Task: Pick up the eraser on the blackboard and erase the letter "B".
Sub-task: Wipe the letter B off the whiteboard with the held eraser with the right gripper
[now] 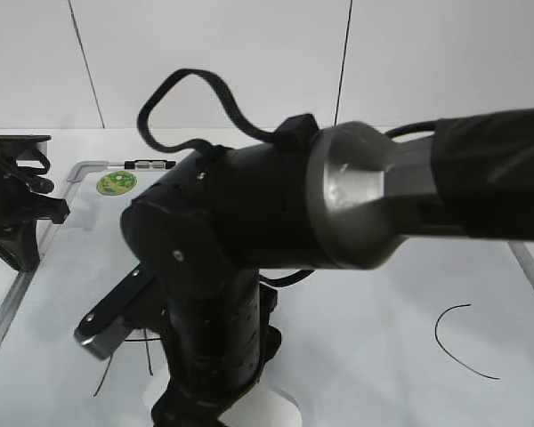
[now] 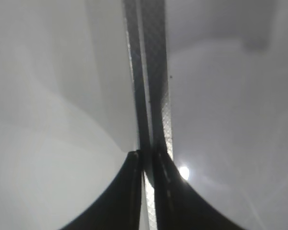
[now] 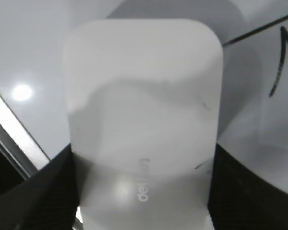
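In the right wrist view my right gripper [image 3: 141, 191] is shut on the eraser [image 3: 144, 105], a white glossy block with grey lettering, held just over the blackboard [image 3: 33, 52]. Thin black marker strokes [image 3: 281, 62] lie up and to the right of it; I cannot tell which letter they are. The letter "B" is not in view. In the exterior view my right arm [image 1: 222, 294] covers the middle of the blackboard [image 1: 374, 356]. My left gripper [image 2: 146, 154] is shut on the blackboard's silver frame [image 2: 156, 72] at its left edge [image 1: 22, 222].
A round green sticker [image 1: 117, 182] and a small black-and-silver clip [image 1: 151, 165] sit at the board's far left corner. A black "C" [image 1: 463, 342] is drawn on the right, and thin black strokes [image 1: 102, 374] show at the lower left. The board frame [image 3: 14, 139] runs left of the eraser.
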